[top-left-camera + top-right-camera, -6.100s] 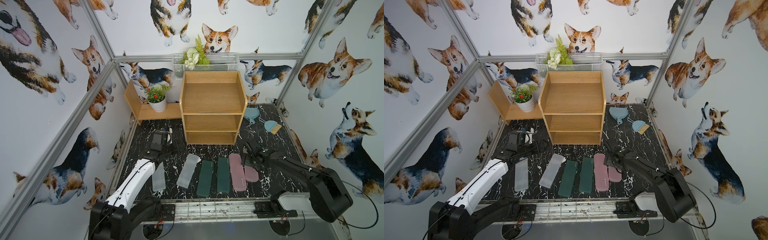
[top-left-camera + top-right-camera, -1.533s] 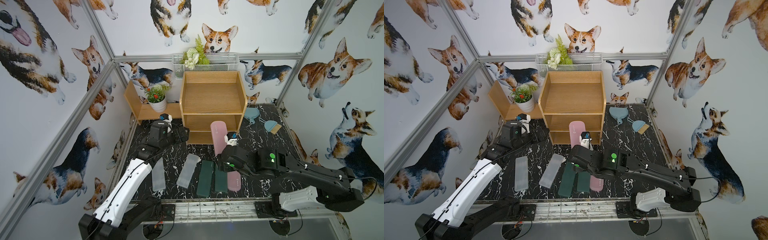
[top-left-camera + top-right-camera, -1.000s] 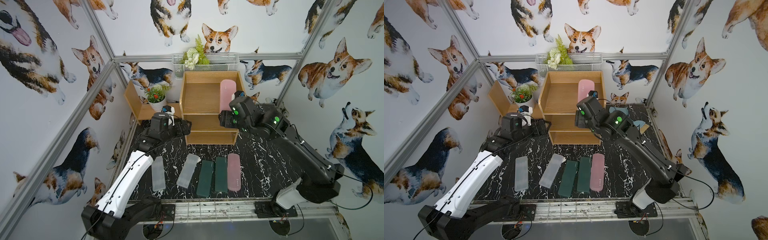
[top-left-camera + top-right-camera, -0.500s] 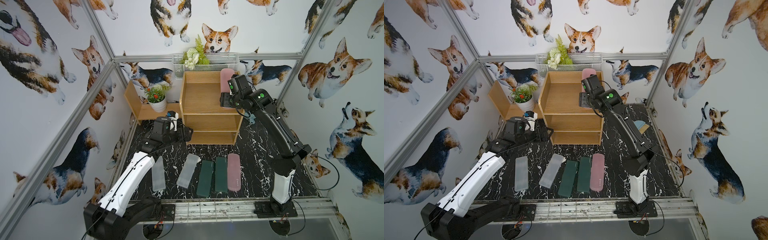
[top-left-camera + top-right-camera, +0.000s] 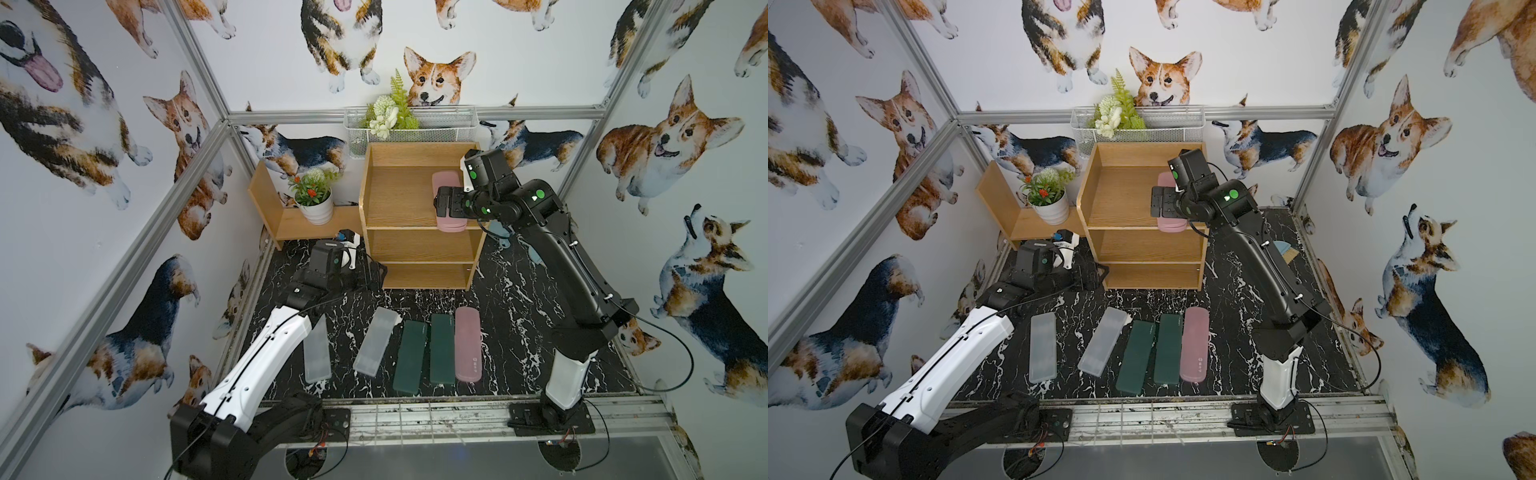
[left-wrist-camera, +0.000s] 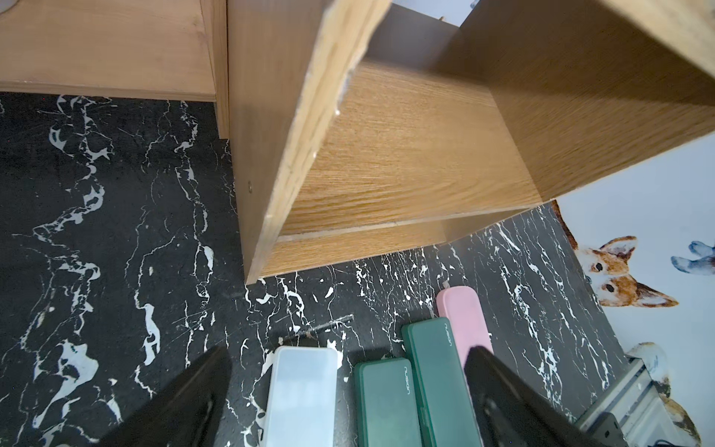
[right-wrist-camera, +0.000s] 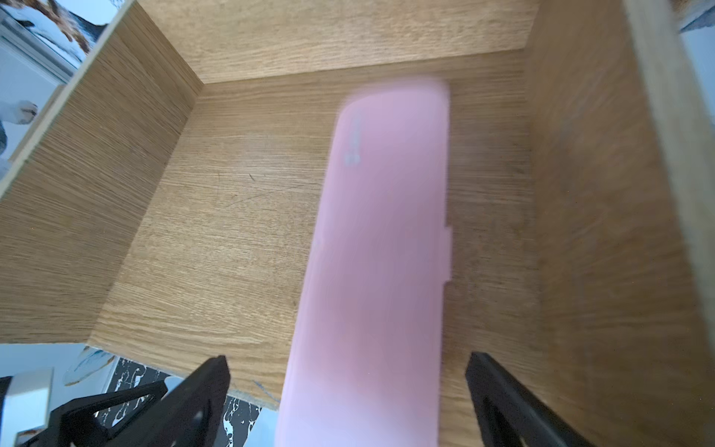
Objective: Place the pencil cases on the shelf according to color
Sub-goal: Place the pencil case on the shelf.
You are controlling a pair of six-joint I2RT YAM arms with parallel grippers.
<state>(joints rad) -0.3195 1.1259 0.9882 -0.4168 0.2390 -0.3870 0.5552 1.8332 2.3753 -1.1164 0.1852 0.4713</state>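
The light-wood shelf (image 5: 399, 199) stands at the back. A pink pencil case (image 5: 451, 223) lies along the right side of its top tier, with the near end past the front edge. In the right wrist view this pink case (image 7: 383, 240) is blurred. My right gripper (image 5: 446, 205) hovers over it, open, with a gap on each side. Five pencil cases lie in a row on the floor: two frosted (image 5: 316, 353) (image 5: 376, 340), two dark green (image 5: 410, 355) (image 5: 441, 348) and one pink (image 5: 468, 349). My left gripper (image 5: 374, 274) is open and empty, low by the shelf's front left corner.
A low L-shaped wooden stand with a potted plant (image 5: 311, 199) sits left of the shelf. A white wire basket (image 5: 411, 129) hangs behind it. A blue brush (image 5: 1283, 251) lies behind the right arm. A metal rail (image 5: 415, 415) runs along the front edge.
The right gripper has opened and let go of the pink pencil case, which now lies on the top tier. The gripper has drawn back toward the shelf's front. The left arm has barely moved.
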